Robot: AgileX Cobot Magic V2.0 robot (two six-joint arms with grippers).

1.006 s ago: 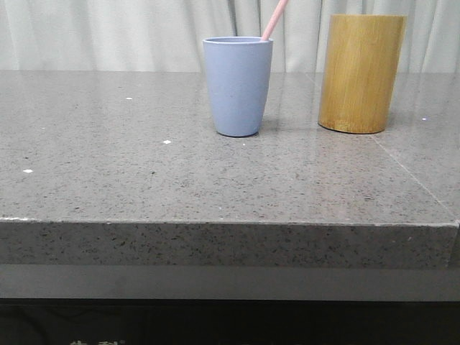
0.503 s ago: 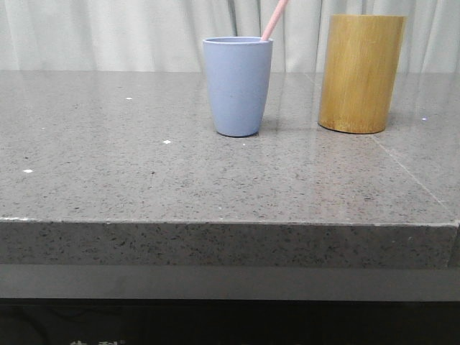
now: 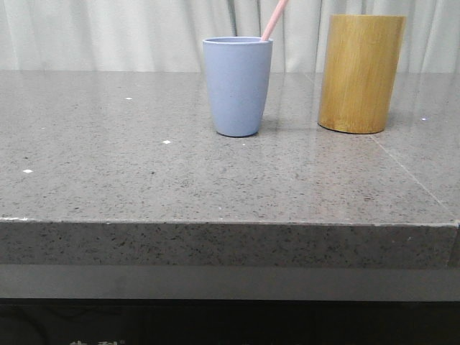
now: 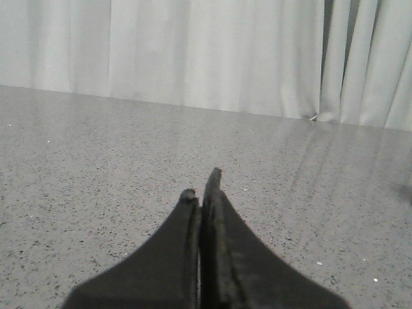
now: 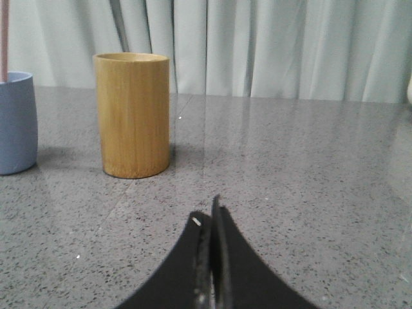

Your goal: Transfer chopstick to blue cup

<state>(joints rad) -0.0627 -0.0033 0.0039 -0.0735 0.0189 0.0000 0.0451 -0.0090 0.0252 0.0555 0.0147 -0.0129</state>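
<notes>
Resting: chopstick (image 3: 275, 19) in blue cup (image 3: 238, 86) | right end effector (image 5: 210, 222) closed, well apart

No lettering, label, brand, number or sign can be read with certainty; the blue cup (image 3: 238, 86) is plain matte, with no print on its wall; the bamboo holder (image 3: 361, 73) shows only wood grain; the grey speckled desk (image 3: 144, 180) bears no markings, only pale flecks; on the dark band below the desk's near edge, towards the left, the tops of some pale characters (image 3: 95, 342) are cut off by the edge of the front view and cannot be made out.
</notes>
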